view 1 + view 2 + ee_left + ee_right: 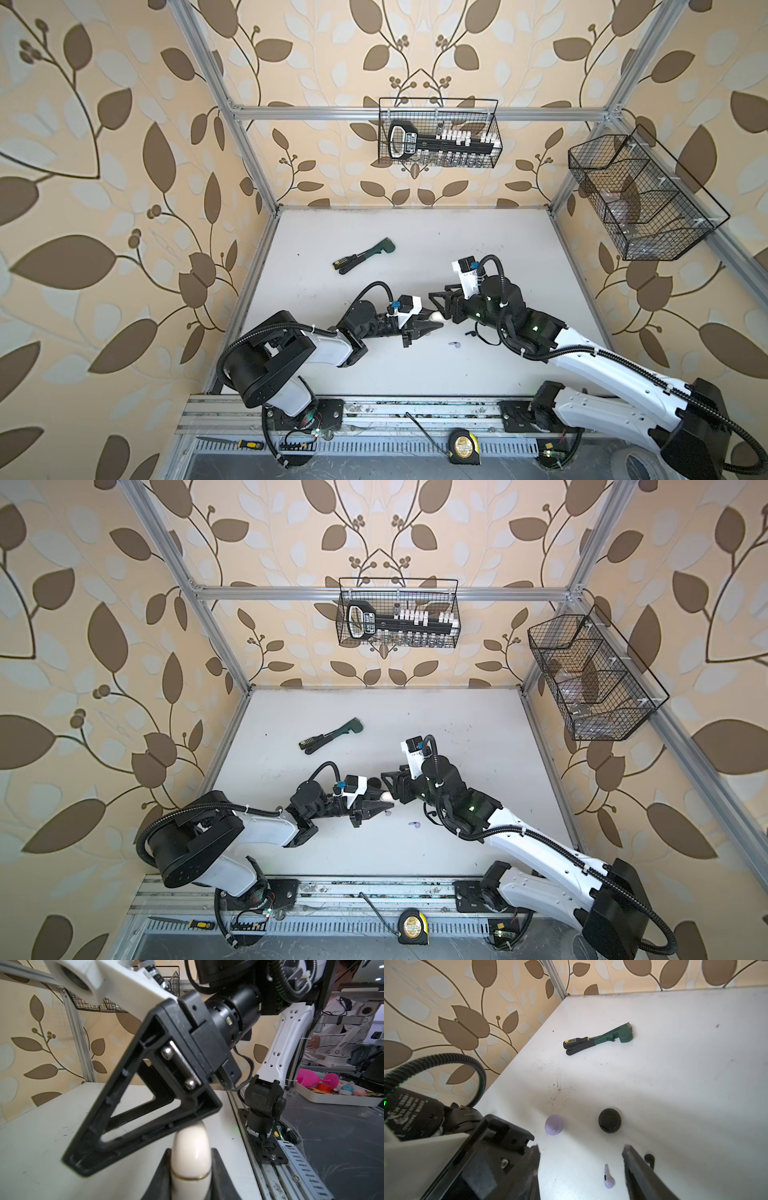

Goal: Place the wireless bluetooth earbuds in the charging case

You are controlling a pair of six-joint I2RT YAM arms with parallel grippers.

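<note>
My left gripper [191, 1167] is shut on a cream charging case [192, 1145] with a gold band, held well above the table in both top views [435, 316] [386, 796]. My right gripper [581, 1159] is open. One of its black fingers [124, 1105] hangs right over the case's top end. A lilac earbud [608, 1177] lies on the table in the gap between the right jaws, and a black earbud [650, 1160] lies just outside one jaw. A lilac earbud [455, 344] [414, 824] also shows in both top views. No white earbud is in view.
A closed lilac case [554, 1125] and a closed black case [609, 1120] sit on the white table [498, 249]. A green-and-black hand tool [363, 257] lies farther back. Wire baskets [440, 133] hang on the back and right walls.
</note>
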